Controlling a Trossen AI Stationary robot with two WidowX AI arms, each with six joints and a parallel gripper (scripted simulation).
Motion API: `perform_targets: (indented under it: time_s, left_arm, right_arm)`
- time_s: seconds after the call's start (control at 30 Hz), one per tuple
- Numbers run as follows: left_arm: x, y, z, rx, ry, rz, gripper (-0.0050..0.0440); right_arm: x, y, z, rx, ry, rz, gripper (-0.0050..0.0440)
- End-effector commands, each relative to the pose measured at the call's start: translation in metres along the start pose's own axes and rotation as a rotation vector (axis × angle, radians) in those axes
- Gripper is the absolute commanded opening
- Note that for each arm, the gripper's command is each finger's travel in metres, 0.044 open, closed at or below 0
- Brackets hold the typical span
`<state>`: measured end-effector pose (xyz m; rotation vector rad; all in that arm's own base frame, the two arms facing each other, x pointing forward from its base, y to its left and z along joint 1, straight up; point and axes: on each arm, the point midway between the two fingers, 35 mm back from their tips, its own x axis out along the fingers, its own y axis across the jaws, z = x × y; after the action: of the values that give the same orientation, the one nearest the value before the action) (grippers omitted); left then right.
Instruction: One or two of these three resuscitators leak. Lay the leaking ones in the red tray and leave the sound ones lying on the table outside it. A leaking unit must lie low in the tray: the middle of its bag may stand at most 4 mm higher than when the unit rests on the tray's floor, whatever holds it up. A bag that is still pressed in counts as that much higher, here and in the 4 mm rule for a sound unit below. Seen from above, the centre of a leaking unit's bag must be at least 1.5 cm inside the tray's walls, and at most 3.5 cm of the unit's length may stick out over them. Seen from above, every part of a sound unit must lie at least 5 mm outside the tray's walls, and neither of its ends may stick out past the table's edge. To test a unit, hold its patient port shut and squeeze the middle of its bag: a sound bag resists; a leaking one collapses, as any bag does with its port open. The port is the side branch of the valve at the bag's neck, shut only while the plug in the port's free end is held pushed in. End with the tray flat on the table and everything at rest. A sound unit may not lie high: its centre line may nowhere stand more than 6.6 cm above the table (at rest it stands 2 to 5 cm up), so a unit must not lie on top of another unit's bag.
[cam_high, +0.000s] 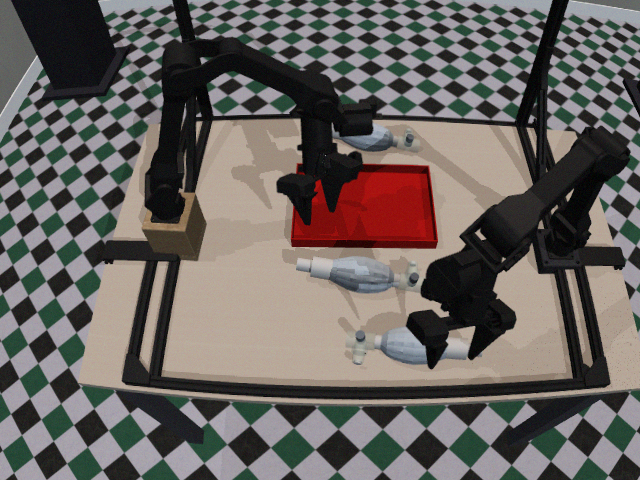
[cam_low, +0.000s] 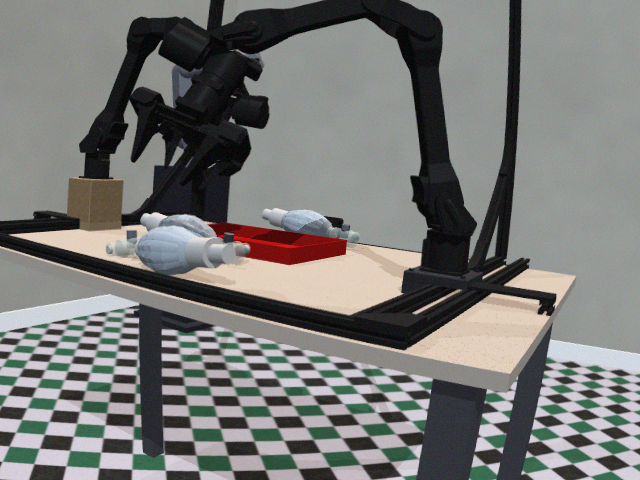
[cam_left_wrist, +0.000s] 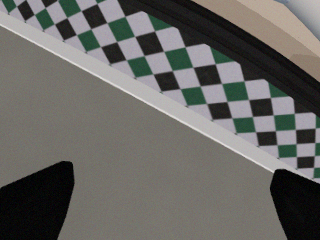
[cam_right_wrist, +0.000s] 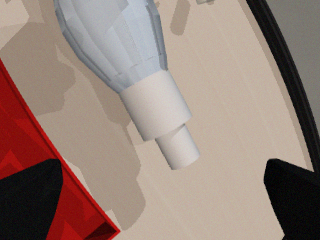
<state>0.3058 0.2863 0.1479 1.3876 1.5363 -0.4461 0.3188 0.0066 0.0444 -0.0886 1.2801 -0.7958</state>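
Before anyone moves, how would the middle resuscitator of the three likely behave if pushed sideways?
The middle resuscitator may start rolling, its bag being rounded. Its valve, with a branch sticking out, would probably stop a full turn. The slimmer tail might swing.
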Motion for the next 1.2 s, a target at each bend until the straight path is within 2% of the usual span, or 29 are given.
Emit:
perform_targets:
  time_s: [0.0,0.53,0.57,0.73,0.9,1.1,1.17]
  left_arm:
    - [0.000,0.000,0.000,0.000,0.000,0.000,0.0400]
    - [0.000,0.000,0.000,0.000,0.000,0.000,0.0400]
    - [-0.009,0.003,0.014,-0.042,-0.013,0.018,0.0440]
    - [-0.053,0.008,0.083,-0.250,-0.098,0.090,0.0440]
    - [-0.097,-0.004,0.146,-0.457,-0.207,0.129,0.0440]
    - [-0.097,-0.004,0.146,-0.457,-0.207,0.129,0.0440]
    - [-0.114,-0.009,0.168,-0.495,-0.256,0.142,0.0440]
  right_arm:
    - [0.000,0.000,0.000,0.000,0.000,0.000,0.0400]
    - [0.000,0.000,0.000,0.000,0.000,0.000,0.0400]
    - [-0.006,0.005,0.009,0.017,-0.024,0.038,0.0440]
    - [-0.041,0.028,0.054,0.098,-0.152,0.227,0.0440]
    - [-0.089,0.040,0.100,0.170,-0.298,0.409,0.0440]
    - [-0.089,0.040,0.100,0.170,-0.298,0.409,0.0440]
    - [-0.103,0.041,0.112,0.191,-0.341,0.454,0.0440]
